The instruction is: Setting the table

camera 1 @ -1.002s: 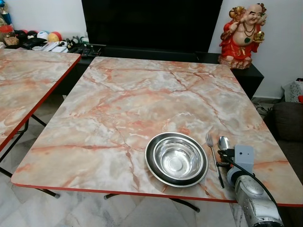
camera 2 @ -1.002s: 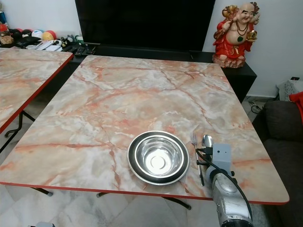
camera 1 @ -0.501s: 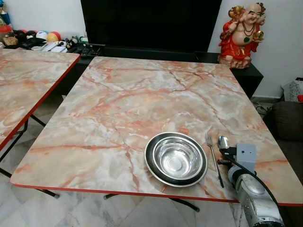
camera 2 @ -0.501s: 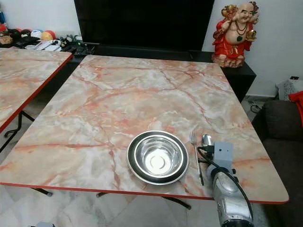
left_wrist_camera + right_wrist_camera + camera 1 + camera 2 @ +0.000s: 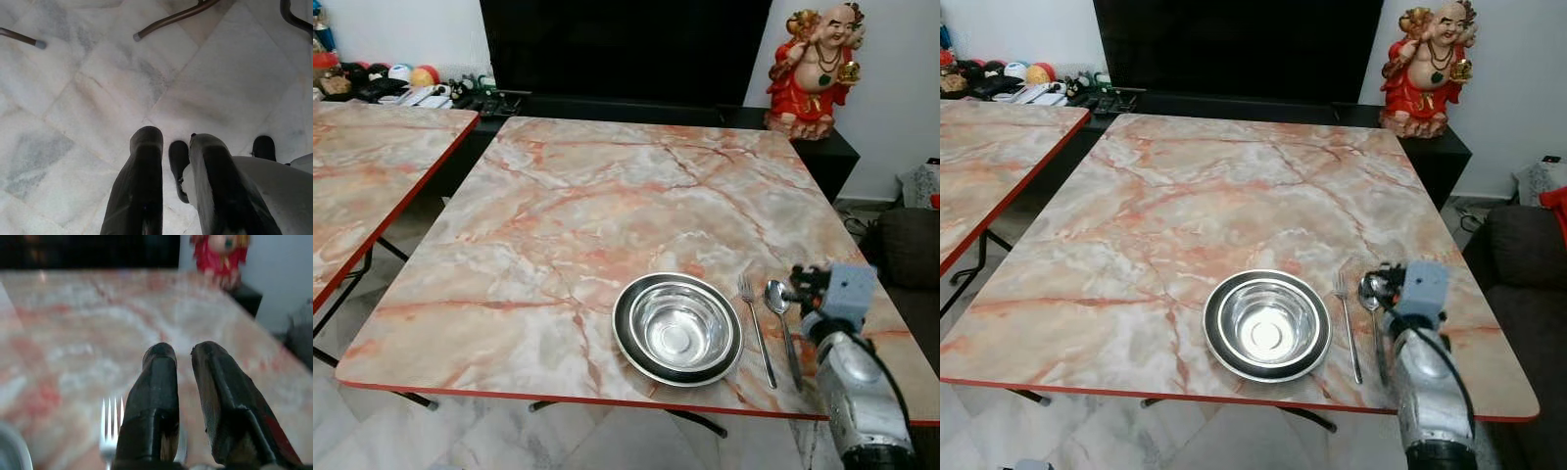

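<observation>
Right gripper (image 5: 793, 292) raised, seemingly above spoon (image 5: 780, 313)

Glossy marble-look table (image 5: 607, 206), shiny steel bowl (image 5: 677, 329), fork (image 5: 756, 328) and spoon (image 5: 783, 318), glazed red statue (image 5: 815, 69).

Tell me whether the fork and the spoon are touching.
Apart. In the left eye view a strip of bare tabletop runs between the fork and the spoon along their full length.
</observation>
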Available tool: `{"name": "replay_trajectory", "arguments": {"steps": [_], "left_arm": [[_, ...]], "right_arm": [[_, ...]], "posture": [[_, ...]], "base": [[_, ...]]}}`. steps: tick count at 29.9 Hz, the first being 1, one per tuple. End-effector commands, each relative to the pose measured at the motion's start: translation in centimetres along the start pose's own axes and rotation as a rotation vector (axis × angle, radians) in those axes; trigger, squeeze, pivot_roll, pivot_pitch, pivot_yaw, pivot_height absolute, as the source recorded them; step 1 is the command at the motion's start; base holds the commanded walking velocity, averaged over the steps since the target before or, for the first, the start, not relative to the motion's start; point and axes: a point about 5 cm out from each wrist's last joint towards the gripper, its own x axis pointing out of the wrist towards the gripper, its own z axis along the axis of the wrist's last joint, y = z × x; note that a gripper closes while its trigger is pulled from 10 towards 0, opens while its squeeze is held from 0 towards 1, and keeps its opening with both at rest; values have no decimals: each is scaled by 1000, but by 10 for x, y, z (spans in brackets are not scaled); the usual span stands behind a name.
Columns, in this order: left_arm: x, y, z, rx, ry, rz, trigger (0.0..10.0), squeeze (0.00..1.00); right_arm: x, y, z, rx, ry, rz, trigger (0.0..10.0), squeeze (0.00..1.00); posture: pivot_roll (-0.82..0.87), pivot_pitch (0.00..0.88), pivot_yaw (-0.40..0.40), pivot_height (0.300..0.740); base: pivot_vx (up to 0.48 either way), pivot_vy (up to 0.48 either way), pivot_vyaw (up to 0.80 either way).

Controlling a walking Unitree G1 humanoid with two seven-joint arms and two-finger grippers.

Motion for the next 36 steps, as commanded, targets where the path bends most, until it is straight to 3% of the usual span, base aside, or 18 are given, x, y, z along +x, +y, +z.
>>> {"name": "replay_trajectory", "arguments": {"steps": [1, 19, 26, 36], "left_arm": [[-2, 1, -5, 1, 26, -4, 10000, 0], [-3, -1, -10, -17, 36, -4, 10000, 0], [-2, -1, -9, -15, 38, -4, 10000, 0], [-3, -3, -11, -17, 41, -8, 10000, 0]], "right_arm": [[1, -3, 9, 4, -49, -4, 10000, 0], [-3, -4, 14, 36, -129, -13, 10000, 0], [-4, 3, 13, -44, -132, 39, 10000, 0], [-2, 4, 20, 23, -178, 38, 10000, 0]], "posture": [[76, 57, -21, 740], [69, 19, -19, 740], [74, 3, -23, 740], [76, 0, -27, 740]], "base": [[0, 0, 0], [0, 0, 0], [0, 441, 229], [0, 480, 160]]}}
